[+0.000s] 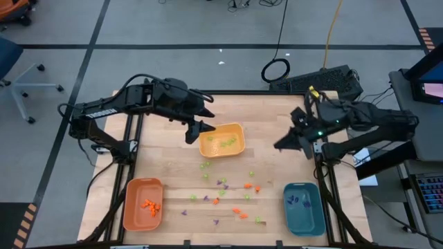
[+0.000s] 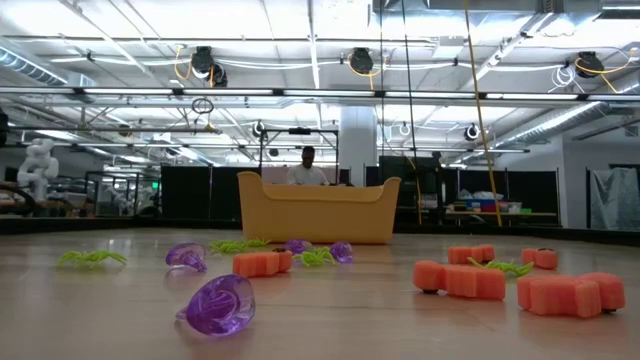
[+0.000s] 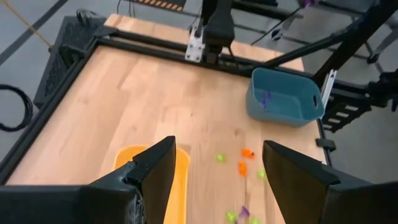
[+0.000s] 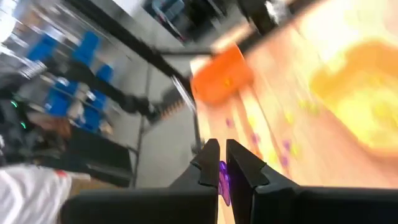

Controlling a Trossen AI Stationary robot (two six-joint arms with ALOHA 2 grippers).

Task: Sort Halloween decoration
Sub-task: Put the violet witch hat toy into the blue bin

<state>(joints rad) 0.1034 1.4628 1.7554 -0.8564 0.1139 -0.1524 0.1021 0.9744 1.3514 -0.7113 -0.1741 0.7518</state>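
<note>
Purple piece [image 4: 222,176] between right gripper [image 4: 222,163] fingers

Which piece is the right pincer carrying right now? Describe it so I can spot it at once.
Start at the teal tray on the table's right side; the right arm hangs above and behind it. The right pincer is shut on a tiny purple piece that shows between the dark fingertips. Unlike the loose purple pieces on the wood, it is off the table, clamped.

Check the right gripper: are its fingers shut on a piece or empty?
Shut on a piece. In the right wrist view the right gripper has its fingers nearly together with a purple piece pinched between them.
</note>
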